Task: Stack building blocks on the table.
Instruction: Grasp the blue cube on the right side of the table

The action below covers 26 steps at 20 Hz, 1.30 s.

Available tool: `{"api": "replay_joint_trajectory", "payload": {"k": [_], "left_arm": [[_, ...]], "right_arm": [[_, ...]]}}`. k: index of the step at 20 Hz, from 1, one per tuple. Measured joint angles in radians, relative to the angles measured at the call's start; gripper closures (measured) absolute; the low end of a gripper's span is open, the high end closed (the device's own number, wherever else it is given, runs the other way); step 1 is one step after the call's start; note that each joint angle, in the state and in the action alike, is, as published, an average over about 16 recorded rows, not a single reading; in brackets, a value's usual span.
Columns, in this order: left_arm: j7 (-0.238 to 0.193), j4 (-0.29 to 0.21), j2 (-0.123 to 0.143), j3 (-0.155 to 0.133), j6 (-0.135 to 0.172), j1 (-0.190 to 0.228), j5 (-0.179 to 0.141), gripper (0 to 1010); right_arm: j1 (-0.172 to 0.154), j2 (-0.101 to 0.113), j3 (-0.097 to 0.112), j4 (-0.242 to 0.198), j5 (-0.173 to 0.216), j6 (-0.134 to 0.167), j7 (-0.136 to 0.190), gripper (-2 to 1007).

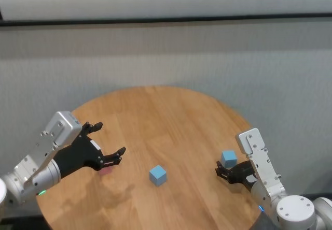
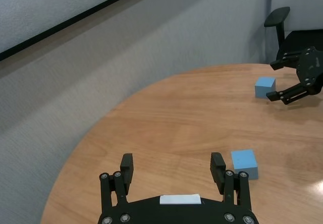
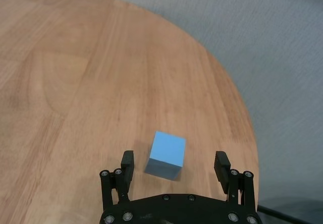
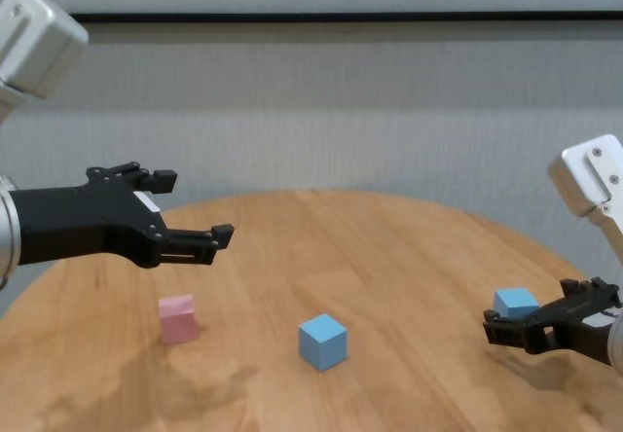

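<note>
Three building blocks rest on the table (image 1: 171,116). A pale pink one (image 4: 178,318) lies at the left, with my left gripper (image 4: 195,203) hovering open above and just behind it. A light blue block (image 1: 158,175) sits near the middle front, also visible in the left wrist view (image 2: 245,162). The other light blue block (image 3: 168,152) lies at the right, between the spread fingers of my right gripper (image 3: 174,162), which is low over the table and open. The fingers stand apart from the block's sides.
The round table's edge (image 3: 242,113) curves close behind the right block, with grey wall beyond. A black office chair (image 2: 282,27) stands off the table on the right side. Bare wood fills the table's far half (image 1: 161,111).
</note>
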Motion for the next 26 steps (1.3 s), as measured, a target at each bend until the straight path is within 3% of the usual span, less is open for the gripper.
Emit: {"api": "replay_joint_trajectory", "payload": {"k": [26], "left_arm": [[0.0,0.0,0.0,0.0,0.0,0.0,0.0,8]], "right_arm": [[0.019,-0.041,0.035,0.061,-0.054,-0.039,0.023,4]]}}
